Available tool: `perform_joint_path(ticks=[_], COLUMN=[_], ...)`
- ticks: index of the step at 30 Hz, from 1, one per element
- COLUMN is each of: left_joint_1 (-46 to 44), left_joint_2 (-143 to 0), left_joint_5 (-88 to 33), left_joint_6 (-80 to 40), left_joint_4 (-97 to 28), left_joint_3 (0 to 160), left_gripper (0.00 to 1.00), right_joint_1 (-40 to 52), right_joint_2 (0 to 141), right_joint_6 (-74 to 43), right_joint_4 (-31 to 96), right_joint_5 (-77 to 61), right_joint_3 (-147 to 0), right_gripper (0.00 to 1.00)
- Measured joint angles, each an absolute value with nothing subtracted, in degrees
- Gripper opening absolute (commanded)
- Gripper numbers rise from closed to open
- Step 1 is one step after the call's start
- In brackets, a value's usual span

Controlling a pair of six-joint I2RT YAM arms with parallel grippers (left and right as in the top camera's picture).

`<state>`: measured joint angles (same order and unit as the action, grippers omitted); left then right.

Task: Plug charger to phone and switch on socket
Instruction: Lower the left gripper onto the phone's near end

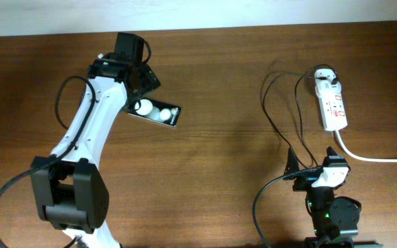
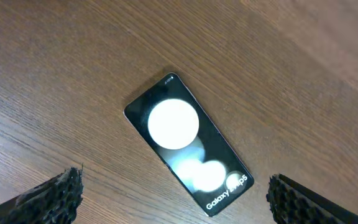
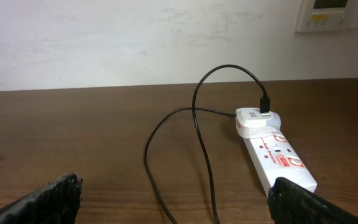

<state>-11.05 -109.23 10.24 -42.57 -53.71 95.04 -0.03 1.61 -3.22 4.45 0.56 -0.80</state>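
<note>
At the near right of the table (image 1: 205,179), the right gripper (image 3: 174,185) is seen with its claw spread wide. Its two black fingers (image 3: 55,199) are set well apart at the lower corners of the wrist view, and nothing is pinched between them. The charger's thin black cable (image 3: 197,137) is laid in loose loops on the wood just beyond this gripper and is run toward the far right. Its small plug tip cannot be made out. A thick white cord (image 1: 371,157) is trailed off to the right edge from the near end of the socket (image 1: 334,109).

The socket is laid flat at the far right, lengthwise from near to far, with red marks on its top. Whether it is switched on cannot be told. At its far end the white adapter (image 3: 257,121) is seated in the strip, and the black cable is plugged into the top of it.

Well apart from all this, at the far left, the phone (image 2: 188,149) is laid flat and slantwise on the table. White circles are shown on its face, with white lettering at one end. No cable is joined to it. The left gripper (image 2: 176,183) is held over the phone with its claw spread. One finger is seen on either side, neither touching it.

Beyond the table's far edge a pale wall (image 3: 135,43) is seen.
</note>
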Motion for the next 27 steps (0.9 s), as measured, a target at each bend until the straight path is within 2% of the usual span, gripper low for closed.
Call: perform_joint_path(ticks=[13, 20, 27], left_joint_1=[-9.23, -9.23, -9.32], left_joint_2=[-112.33, -124.44, -126.19], left_joint_5=[8.58, 0.14, -1.67], left_joint_6=[-57.36, -58.76, -59.02], left_joint_4=[-51.86, -45.36, -46.52], left_joint_3=[95.26, 95.29, 95.33], left_gripper=[0.98, 0.99, 0.99], right_joint_1=[-0.03, -0.03, -0.03], right_joint_2=[1.61, 1.61, 1.61], right_joint_6=[-3.20, -3.22, -3.18], right_joint_4=[4.47, 4.45, 4.45], right_joint_5=[0.54, 0.54, 0.56], right_joint_3=[-0.80, -0.80, -0.80], right_gripper=[0.99, 0.99, 0.99])
